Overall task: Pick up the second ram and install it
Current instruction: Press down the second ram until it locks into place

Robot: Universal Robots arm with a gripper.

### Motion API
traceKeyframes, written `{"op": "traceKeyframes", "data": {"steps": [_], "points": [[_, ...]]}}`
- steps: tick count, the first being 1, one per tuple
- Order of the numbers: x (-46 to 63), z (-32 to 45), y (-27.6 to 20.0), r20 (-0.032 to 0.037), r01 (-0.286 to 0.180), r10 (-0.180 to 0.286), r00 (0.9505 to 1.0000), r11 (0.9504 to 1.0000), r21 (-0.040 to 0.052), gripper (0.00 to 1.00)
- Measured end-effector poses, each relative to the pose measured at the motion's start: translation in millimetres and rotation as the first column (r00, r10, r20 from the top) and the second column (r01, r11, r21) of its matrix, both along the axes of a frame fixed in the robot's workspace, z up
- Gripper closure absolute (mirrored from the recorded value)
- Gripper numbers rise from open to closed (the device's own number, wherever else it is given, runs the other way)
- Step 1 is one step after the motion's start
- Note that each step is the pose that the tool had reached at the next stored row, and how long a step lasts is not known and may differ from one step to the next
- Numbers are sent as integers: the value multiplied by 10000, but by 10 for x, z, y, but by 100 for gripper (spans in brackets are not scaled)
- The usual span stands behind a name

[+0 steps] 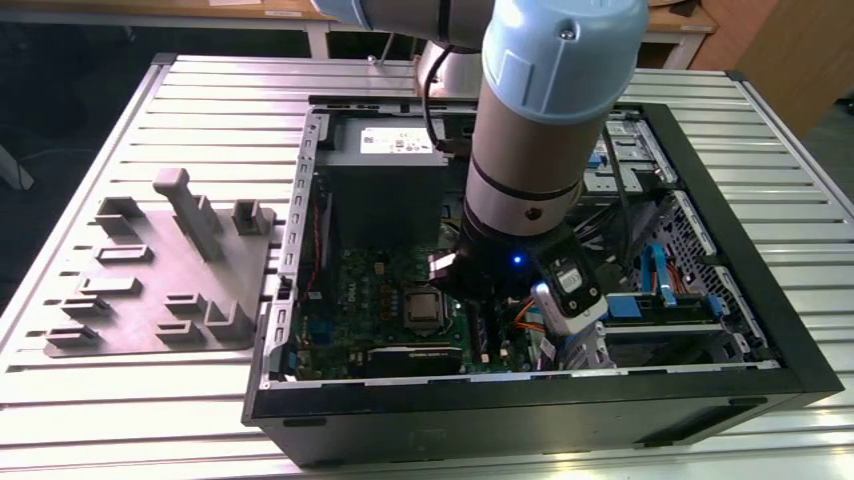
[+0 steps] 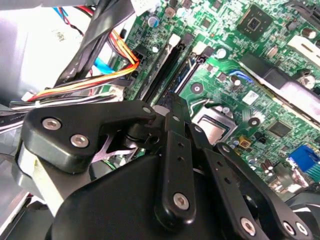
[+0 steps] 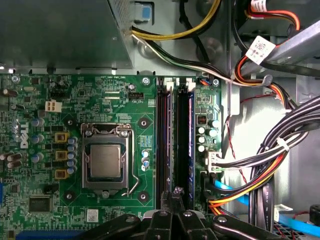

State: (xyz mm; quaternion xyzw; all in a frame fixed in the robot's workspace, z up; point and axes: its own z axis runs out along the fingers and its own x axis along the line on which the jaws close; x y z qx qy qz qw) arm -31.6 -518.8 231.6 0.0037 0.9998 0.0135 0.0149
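Dark blue and long: the second ram (image 3: 184, 145), seen in the first wrist view standing on edge in one of four long slots on the green motherboard (image 3: 60, 100). Sits in the slot farthest from the silver square chip (image 3: 105, 162); hard to tell what fills the slot next to it. Black pincer (image 3: 172, 196) low over one end of those slots, right by the stick's end, squeezed narrow with tips together and nothing seen between them. Can't tell whether touching the stick. Same pincer (image 2: 172, 112) in the second wrist view, pointing down at the slots, with orange, red and black wires (image 2: 95, 82) close by. In the exterior view, arm (image 1: 534, 130) reaching down into the open black computer case (image 1: 747, 300) on the ribbed metal desk (image 1: 134, 400). Grey tray (image 1: 147, 290) with upright blocks on the desk, on the exterior view's left of the case.
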Motion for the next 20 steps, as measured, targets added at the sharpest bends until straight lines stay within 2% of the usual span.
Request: {"op": "traceKeyframes", "data": {"steps": [4, 11, 20], "points": [[0, -8, -1, 2, -1, 1, 10000, 10000, 4, 90], [0, -73, -3, 0, 0, 0, 10000, 10000, 1, 90], [0, -99, -3, 0, -1, 1, 10000, 10000, 0, 90]]}}
